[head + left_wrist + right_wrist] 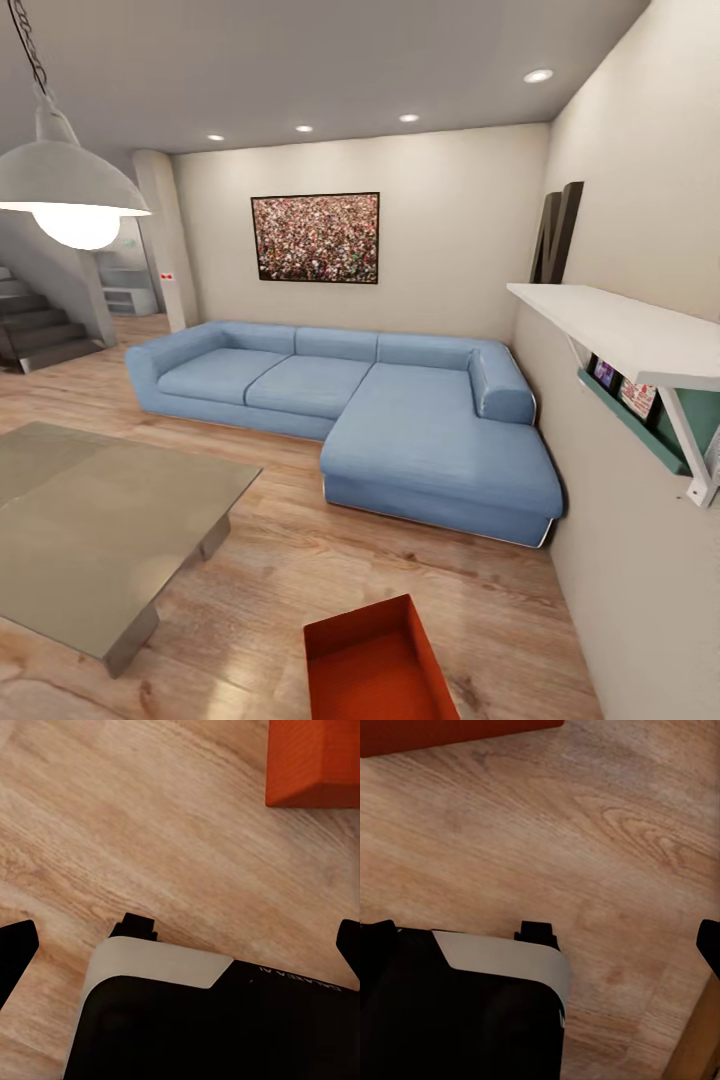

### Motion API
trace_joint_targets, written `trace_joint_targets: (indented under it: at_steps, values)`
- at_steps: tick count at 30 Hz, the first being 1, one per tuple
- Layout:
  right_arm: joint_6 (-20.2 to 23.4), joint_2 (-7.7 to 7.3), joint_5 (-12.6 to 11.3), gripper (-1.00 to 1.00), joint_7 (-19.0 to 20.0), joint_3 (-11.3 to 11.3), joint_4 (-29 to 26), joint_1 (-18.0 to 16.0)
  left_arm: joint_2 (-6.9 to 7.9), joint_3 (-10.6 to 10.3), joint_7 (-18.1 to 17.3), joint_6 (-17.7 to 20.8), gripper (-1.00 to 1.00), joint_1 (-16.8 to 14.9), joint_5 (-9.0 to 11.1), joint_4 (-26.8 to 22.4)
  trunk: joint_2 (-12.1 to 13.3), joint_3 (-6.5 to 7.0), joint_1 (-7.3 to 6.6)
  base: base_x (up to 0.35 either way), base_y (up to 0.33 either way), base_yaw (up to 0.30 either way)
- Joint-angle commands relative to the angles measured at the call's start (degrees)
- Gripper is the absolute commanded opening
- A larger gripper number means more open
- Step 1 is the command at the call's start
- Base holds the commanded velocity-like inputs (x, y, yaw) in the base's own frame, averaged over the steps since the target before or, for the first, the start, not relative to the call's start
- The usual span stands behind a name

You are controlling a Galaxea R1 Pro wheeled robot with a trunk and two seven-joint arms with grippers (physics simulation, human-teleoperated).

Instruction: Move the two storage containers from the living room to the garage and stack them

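The left claw is seen in its wrist view with dark fingertips at opposite edges of the frame, so it is spread wide and holds nothing. The right claw is likewise spread and empty, its tips far apart above the plank floor.

One orange-red container is seen on the wood floor, in front of the blue sofa and nearer the robot than the sofa is. Its long axis runs roughly away from the robot toward the sofa, slightly angled. A corner of the container is caught in the left wrist view, and a strip of its edge in the right wrist view, so it is judged to lie between and ahead of both claws. Neither claw is touching it; which arm is nearer cannot be told.

A low grey coffee table stands well to the left of the sofa's chaise.
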Motion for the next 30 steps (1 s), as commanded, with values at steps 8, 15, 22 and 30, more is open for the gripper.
trace_joint_targets:
  at_steps: [8, 15, 22, 30]
  values:
    - [-0.5, -0.15, 0.2, 1.0, -0.2, 0.4, 0.2, -0.1, 0.07, 0.4, 0.1, -0.2, 1.0, 0.0, 0.0, 0.0, 0.0, -0.07, 0.0, 0.0, -0.005, 0.112]
    - [-0.6, -0.28, 0.2, 1.0, -0.2, 0.4, 0.2, -0.1, 0.07, 0.4, 0.1, -0.2, 1.0, 0.0, 0.0, 0.0, 0.0, -0.07, 0.0, 0.0, 0.0, 0.265]
    - [-0.6, -0.38, 0.2, 1.0, -0.2, 0.4, 0.2, -0.1, 0.07, 0.4, 0.1, -0.2, 1.0, 0.0, 0.0, 0.0, 0.0, -0.07, 0.0, 0.0, 0.0, 0.102]
    - [-0.1, -0.22, 0.1, 1.0, 0.0, 0.3, 0.2, -0.1, 0.03, 0.4, 0.1, -0.2, 1.0, 0.0, 0.0, 0.0, 0.0, -0.07, 0.0, 0.0, 0.0, 0.006]
